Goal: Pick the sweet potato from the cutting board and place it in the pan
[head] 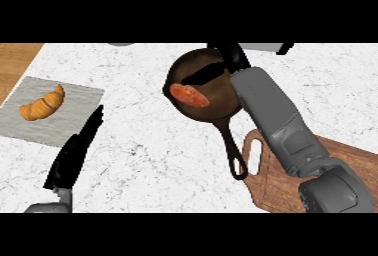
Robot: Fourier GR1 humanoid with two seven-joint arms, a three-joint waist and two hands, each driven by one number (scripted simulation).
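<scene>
The orange-red sweet potato lies inside the dark brown pan, on its left side. My right forearm reaches from the lower right across the pan. My right hand hovers over the pan's far part, open, with straight fingers pointing left just beyond the sweet potato and not touching it. The wooden cutting board sits at the lower right, partly under my right arm, with nothing visible on it. My left hand rests open at the lower left, fingers straight and pointing up.
A croissant lies on a grey mat at the left. The pan's long handle points toward me, ending beside the board's handle loop. Wooden surface shows at the top left corner. Grey objects sit at the counter's far edge.
</scene>
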